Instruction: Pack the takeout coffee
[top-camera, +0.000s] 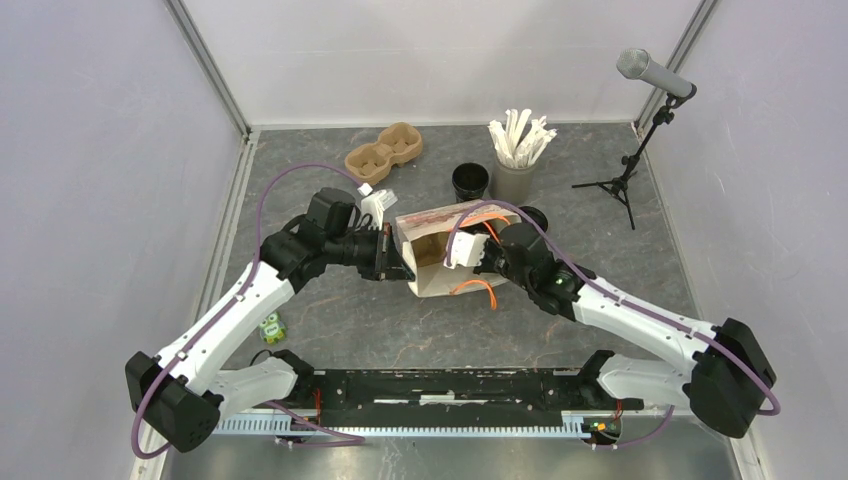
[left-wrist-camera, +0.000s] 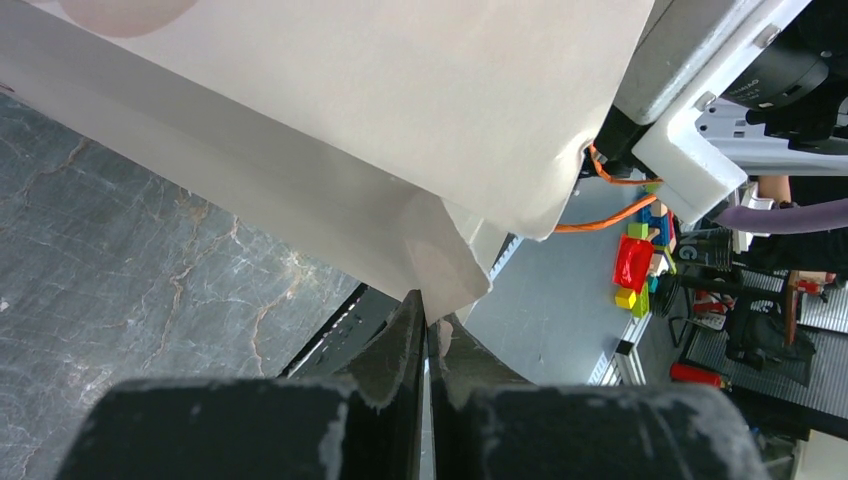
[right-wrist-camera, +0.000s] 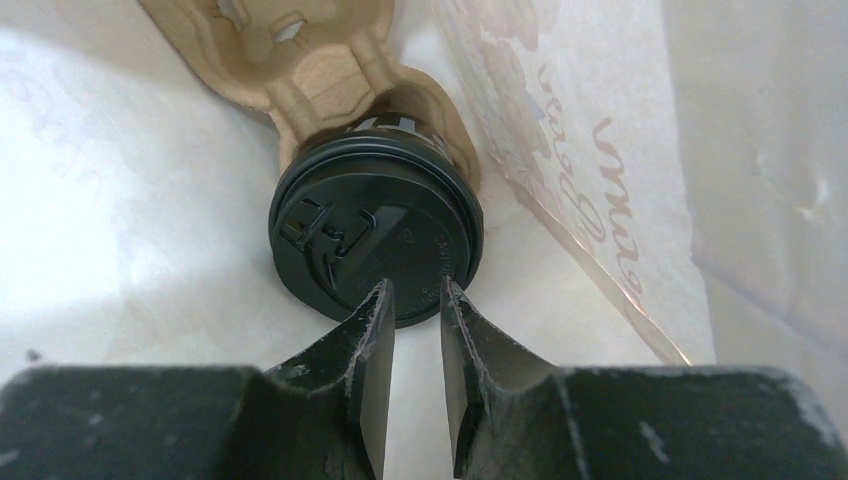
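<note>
Takeout coffee (right-wrist-camera: 375, 240) looks light, crushable, slick-lidded — I'd squeeze gently round its paper wall — right gripper (right-wrist-camera: 412, 290) sits slightly parted, empty, while left gripper (left-wrist-camera: 428, 310) pinches the paper bag (left-wrist-camera: 400, 100).

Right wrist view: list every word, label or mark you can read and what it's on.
Nothing is clear enough to quote.
On the paper bag: brown cursive print on its wall, too warped to read.
On the lid of the takeout coffee: raised lettering near the rim, too small to read.
On its side: white marks, partly hidden by the pulp carrier.
</note>
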